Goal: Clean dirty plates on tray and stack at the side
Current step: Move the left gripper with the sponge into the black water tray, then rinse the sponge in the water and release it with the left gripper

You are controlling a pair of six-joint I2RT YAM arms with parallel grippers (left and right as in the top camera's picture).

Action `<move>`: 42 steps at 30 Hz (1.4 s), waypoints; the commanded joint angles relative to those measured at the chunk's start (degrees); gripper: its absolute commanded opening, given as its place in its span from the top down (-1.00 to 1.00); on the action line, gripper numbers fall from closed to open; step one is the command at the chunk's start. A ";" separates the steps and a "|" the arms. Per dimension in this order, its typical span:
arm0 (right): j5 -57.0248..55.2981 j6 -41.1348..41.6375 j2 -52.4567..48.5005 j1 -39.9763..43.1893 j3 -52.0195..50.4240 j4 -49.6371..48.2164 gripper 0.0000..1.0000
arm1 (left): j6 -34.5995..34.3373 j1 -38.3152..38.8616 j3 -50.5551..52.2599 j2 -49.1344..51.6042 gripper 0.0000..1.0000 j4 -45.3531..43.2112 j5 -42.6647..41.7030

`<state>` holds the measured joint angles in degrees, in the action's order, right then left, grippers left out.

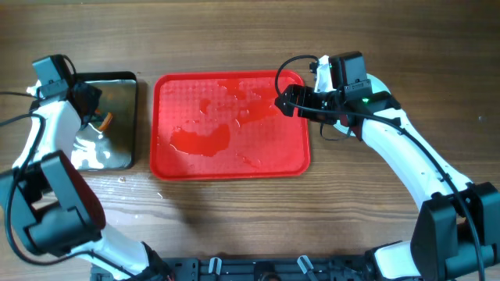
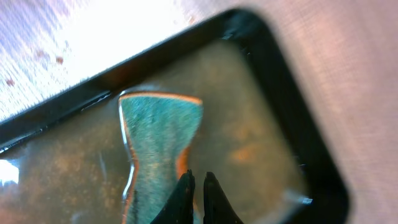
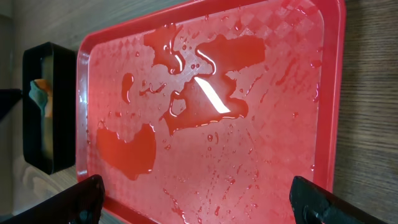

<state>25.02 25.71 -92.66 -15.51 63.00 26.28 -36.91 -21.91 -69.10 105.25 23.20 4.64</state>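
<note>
Red plastic, stiff and light by the look, the tray (image 1: 160, 125) lies mid-surface, pooled with water (image 3: 211, 93) (so likely slick); its raised rim seems the best place to grip. A pale plate shows partly behind the right arm. The right end effector (image 1: 284, 101) hangs over the tray's 2 o'clock corner, jaws spread wide, empty. At the tray's 9 o'clock, inside the black metal tray (image 2: 292, 124), the left end effector (image 2: 198, 190) is pinched fully closed on a soft green sponge (image 2: 158, 130).

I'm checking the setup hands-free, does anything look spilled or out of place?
Yes. Clear liquid lies in puddles and droplets across the red tray, and a pale plate is partly in view under the right arm. The left claw is shut on a green sponge in the black tray.
</note>
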 commanded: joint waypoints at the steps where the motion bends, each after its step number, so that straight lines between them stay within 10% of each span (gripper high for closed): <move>1: -1.05 0.35 0.13 -0.28 -0.50 0.13 -0.93 | 0.68 -0.46 0.11 7.65 0.92 2.71 0.81; 16: -2.32 0.02 0.13 -0.28 -0.50 -0.11 -0.94 | 0.52 0.68 0.09 -5.62 0.92 3.85 -9.29; 28: -2.80 0.00 0.13 -0.28 -0.50 0.13 -0.95 | 0.44 -0.46 0.11 6.78 0.92 7.96 5.44; 42: -2.82 -0.02 0.13 -0.28 -0.50 -0.02 -0.99 | 0.48 2.03 0.09 2.36 0.92 8.74 -24.39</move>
<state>23.03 25.69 -92.66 -15.51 63.00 26.48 -36.91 -22.83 -70.00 111.07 31.99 -4.89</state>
